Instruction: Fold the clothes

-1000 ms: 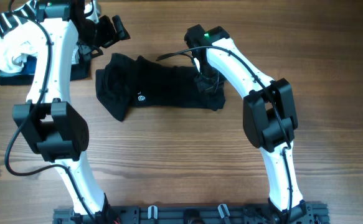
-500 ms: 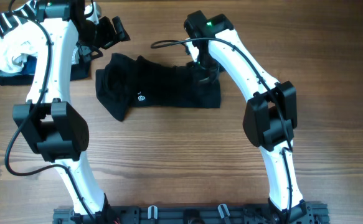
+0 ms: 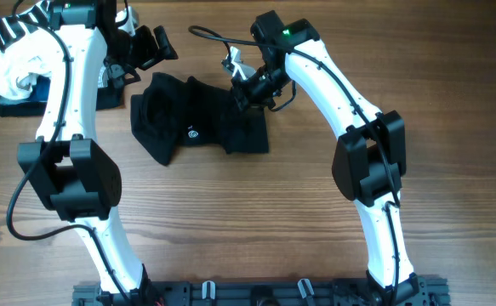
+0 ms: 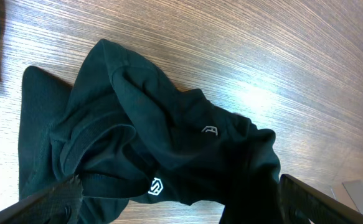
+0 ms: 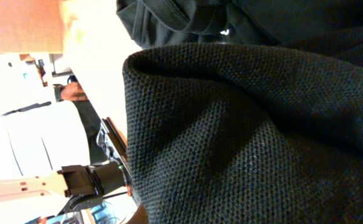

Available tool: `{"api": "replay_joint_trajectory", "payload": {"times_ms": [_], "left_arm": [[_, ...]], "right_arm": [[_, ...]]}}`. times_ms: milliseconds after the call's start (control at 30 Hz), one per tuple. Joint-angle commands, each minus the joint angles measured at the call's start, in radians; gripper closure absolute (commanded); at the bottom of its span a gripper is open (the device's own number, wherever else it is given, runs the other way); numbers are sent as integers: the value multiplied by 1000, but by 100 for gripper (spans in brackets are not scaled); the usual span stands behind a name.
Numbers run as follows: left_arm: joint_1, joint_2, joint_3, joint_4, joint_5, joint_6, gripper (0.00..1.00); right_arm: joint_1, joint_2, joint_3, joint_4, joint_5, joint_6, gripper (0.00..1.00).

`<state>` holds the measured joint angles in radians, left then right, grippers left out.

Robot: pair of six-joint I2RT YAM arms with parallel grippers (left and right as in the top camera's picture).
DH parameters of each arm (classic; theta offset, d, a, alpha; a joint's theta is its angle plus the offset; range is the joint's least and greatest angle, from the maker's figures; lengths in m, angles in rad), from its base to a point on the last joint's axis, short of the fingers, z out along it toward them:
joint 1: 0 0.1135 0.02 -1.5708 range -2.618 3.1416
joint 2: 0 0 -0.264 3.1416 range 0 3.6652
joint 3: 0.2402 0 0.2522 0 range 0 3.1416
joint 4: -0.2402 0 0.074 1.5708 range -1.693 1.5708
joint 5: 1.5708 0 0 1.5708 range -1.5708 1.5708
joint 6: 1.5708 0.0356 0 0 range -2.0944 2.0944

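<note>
Right tool [image 3: 244, 86] pinching the clothes [image 3: 188, 127] at the right edge — left tool [image 3: 145, 51] gaping, empty | step: fold-over | next: lay edge across, flat.

Wood table [image 3: 230, 217] w/ black garment [image 3: 179, 115] + clothes stack [image 3: 14, 70] top-left

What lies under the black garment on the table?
Only the wooden table shows around the black garment. The right end effector holds its right edge, raised off the wood. Anything beneath the rest of the cloth is covered.
</note>
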<state>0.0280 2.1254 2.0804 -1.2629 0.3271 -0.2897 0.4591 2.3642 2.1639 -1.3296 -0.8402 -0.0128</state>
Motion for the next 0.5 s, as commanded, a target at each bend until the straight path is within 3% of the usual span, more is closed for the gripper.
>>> {"api": "replay_joint_trajectory", "payload": {"times_ms": [0,167,467], "left_arm": [[0,-26,14,-3,-3,24,0],[0,-26,14,-3,-3,24,0],[0,-26,14,-11,-3,25,0]], "right_arm": [[2,5,24,5,25,24,96],[-15,5,24,4,67,55,96],[-169,-15,24,-32,55,69,96]]}}
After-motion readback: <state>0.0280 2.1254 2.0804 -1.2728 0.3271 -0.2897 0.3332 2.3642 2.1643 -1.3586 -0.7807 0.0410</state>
